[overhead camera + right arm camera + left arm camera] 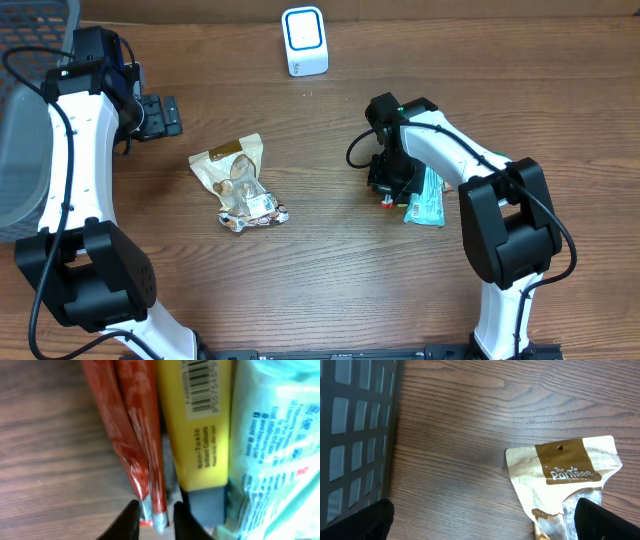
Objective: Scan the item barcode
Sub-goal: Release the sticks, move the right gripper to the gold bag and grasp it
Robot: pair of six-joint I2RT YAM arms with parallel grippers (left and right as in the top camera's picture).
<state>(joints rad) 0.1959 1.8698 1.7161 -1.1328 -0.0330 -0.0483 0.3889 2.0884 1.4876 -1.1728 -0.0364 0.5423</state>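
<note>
Looking down the right wrist camera, I see the right tool (156,520) low over a tight cluster of three packs on the bench (330,280). Its two dark fingers (131,522) flank the crimped end of a red packet (125,425), which pokes into the narrow gap between them. I cannot tell whether they are pinching that end or only sitting beside it.

Just right of the red packet, touching it, lies a yellow pack (200,445) with its barcode (202,385) facing up toward the camera (the bars are readable, the digits blurred). A teal pack (275,460) lies against the yellow one on its far side.

From overhead, this cluster sits right of the bench's middle, under the right arm's wrist. The white scanner (304,40) stands at the far edge of the bench, well apart from the packs.

The left tool (160,115) hangs at the far left with its jaws spread wide and nothing between them. Its wrist view shows a beige snack bag (560,475) lying flat on the wood, with a grey basket (350,435) along the left edge.
</note>
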